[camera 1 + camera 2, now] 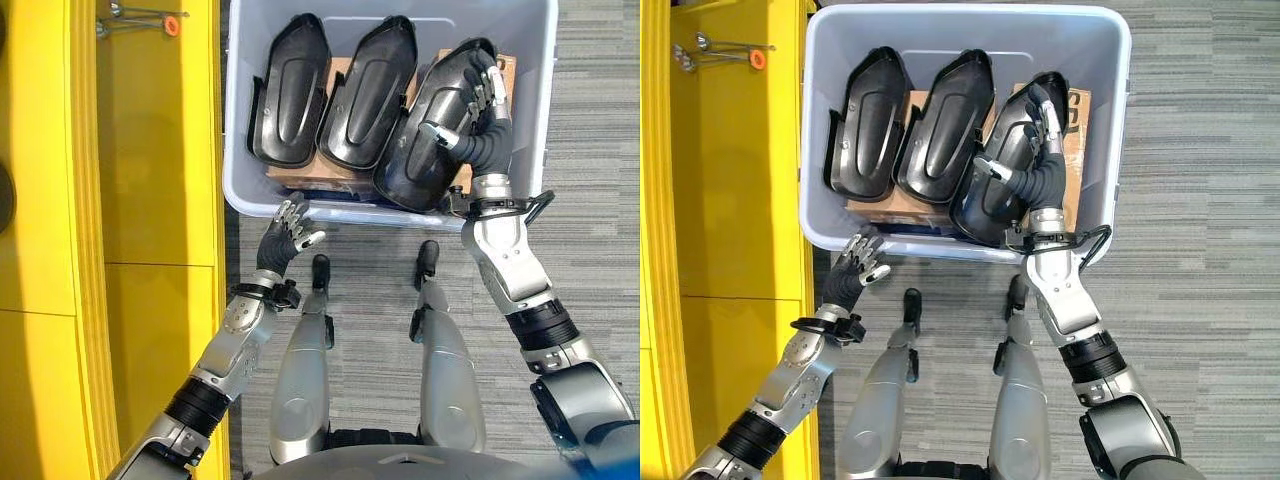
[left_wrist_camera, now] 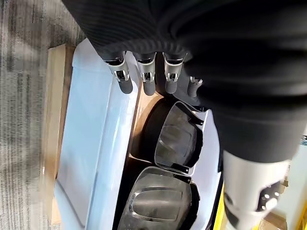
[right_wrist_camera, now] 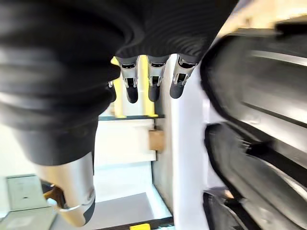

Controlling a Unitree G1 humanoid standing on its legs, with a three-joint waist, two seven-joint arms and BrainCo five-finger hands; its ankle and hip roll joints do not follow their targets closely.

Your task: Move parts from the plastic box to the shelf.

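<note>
grey carpet; right hand (image 1: 1040, 140) open over part (image 1: 1005, 170) in box (image 1: 1110, 150), left hand (image 1: 855, 265) relaxed.

I see three black parts (image 1: 366, 95), moulded plastic, smooth with a dull sheen. The box (image 1: 240, 150) is pale translucent plastic, glossy. Brown cardboard (image 1: 880, 207) under the parts, matt. The floor (image 1: 590, 130) is grey ribbed carpet, rough. The shelf (image 1: 150, 150) is yellow, smooth and glossy.
</note>
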